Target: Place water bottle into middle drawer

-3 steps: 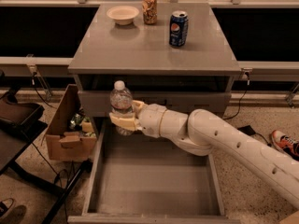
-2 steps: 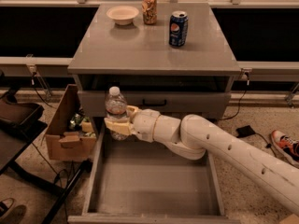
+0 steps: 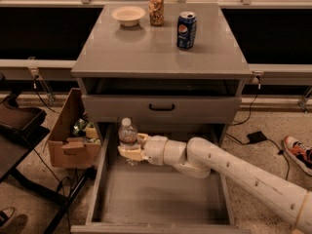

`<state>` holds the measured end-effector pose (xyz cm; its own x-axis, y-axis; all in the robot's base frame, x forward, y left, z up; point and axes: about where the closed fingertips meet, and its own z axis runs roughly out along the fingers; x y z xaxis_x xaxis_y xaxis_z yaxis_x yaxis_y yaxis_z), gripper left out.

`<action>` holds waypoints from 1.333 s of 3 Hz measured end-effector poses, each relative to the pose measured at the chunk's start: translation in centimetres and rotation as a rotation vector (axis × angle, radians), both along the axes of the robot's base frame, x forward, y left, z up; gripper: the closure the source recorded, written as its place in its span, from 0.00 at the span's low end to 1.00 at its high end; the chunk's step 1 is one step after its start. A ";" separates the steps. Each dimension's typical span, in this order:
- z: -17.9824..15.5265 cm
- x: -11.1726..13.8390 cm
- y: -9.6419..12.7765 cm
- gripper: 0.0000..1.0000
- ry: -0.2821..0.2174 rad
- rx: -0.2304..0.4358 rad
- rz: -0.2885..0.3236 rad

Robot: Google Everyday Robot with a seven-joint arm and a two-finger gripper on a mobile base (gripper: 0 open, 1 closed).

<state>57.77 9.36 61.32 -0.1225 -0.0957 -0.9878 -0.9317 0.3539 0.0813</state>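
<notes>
I see the end effector (image 3: 129,149) at the far left corner of the open middle drawer (image 3: 161,199), fingers clamped on the water bottle (image 3: 127,132) around its lower body

Bottle is upright, white cap up, inside the drawer outline and near the left wall. I can't tell if its base touches the drawer floor, the fingers hide it

The arm (image 3: 234,175) comes in from the near right and runs diagonally over the drawer's right wall, covering part of the right side of the floor. The rest of the visible floor is bare grey

Just above and behind the bottle is the closed drawer front (image 3: 122,108) with the black bar handle (image 3: 162,107). The cap sits just under its lower edge, so that's the closest thing to the bottle from my view

On the tabletop (image 3: 146,50), well apart from the bottle:
- pale bowl (image 3: 128,15), far left
- orange-patterned can (image 3: 156,8), just right of the bowl
- blue Pepsi can (image 3: 186,29), nearer and further right

All three upright, none touching

On the floor left of the cabinet, an open cardboard box (image 3: 66,140) with clutter in it stands just beside the drawer's left wall. Further left is some dark furniture (image 3: 19,126) and cabling

On the right there's a black power brick (image 3: 256,137) with its cord, and a red and white shoe (image 3: 298,153) at the frame edge, both well apart from the drawer
</notes>
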 end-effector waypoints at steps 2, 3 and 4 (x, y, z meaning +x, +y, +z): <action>-11.8 1.1 -3.0 1.00 -0.011 -0.066 0.071; -16.4 0.1 -3.4 1.00 0.006 -0.027 0.035; -18.8 -1.0 -3.2 1.00 0.023 0.027 -0.008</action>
<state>56.81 6.14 42.51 -0.1463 -0.0684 -0.9869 -0.9268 0.3583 0.1125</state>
